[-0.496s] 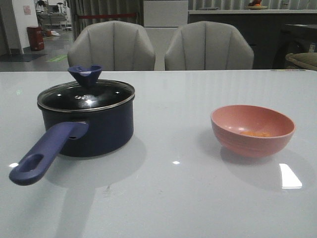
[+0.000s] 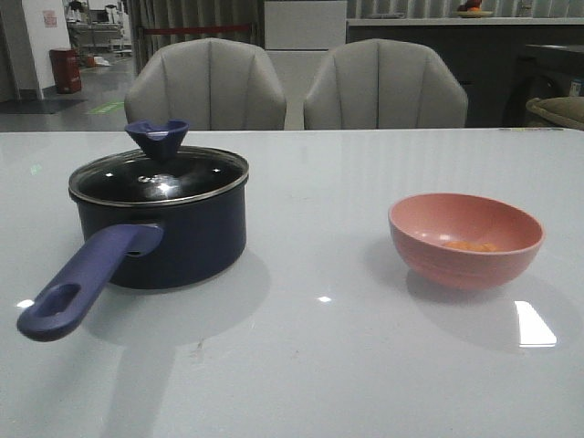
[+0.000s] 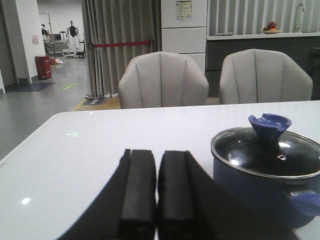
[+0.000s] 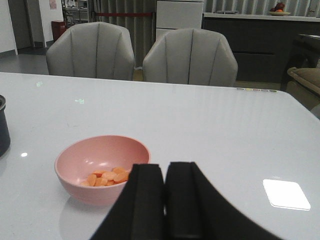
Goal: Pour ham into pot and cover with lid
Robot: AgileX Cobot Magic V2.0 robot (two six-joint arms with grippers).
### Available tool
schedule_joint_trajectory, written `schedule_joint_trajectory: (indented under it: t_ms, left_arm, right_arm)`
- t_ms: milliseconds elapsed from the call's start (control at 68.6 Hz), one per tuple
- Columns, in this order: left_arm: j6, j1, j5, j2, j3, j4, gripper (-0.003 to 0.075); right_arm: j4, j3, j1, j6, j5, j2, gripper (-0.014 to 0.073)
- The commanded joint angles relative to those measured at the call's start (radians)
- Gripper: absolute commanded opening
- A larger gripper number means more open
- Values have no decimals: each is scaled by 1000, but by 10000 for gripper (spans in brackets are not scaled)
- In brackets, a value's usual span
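No change against the front view half a second back: pot, lid and bowl sit exactly where they were, and neither arm enters the front view. Task judged not yet begun.

Dark navy round saucepan with a long purple-blue handle [image 2: 160, 233] stands on the glossy white counter [image 2: 319, 365] at about 9 o'clock from centre, handle pointing to 7 o'clock. Round dark glass lid with metal rim and navy funnel-shaped knob [image 2: 159, 175] is seated on it, so the pot is closed. Round salmon-pink bowl [image 2: 465, 239] sits at about 3 o'clock, well apart from the pot; the small flat orange-pink ham pieces [image 4: 106, 177] lie in its bottom.

Left end effector [image 3: 156, 192]: black fingers pressed together, holding nothing, near the pot. Right end effector [image 4: 163, 200]: fingers together, empty, just beside the bowl.

Judgement: lid must come off before any pouring.
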Motion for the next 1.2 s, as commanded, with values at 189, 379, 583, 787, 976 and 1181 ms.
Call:
schedule_joint_trajectory:
  t_ms: [189,379,583,787,976,1181]
  left_arm:
    - [-4,3,-79,-19,21,-1,120]
    - [-4,3,-124,-19,21,-1,120]
    - [-4,3,-255,-17,-56,-19,120]
    - [-4,1,98,74,-304,-56,120]
    - [-4,1,327,228,-455,-65,120]
    - [-4,1,312,306,-460,-65,120]
  right_arm:
    - [0,-5,-6,-9,-85,-20,150]
    - [0,-5,-6,-9,-85,-20,150]
    - [0,-5,-6,-9,-85,-20,150]
    - [0,-5,-6,-9,-85,-20,150]
    - [0,-5,-6,-9,-85,-20,150]
    - [0,-5,-6,-9,-85,-20,150]
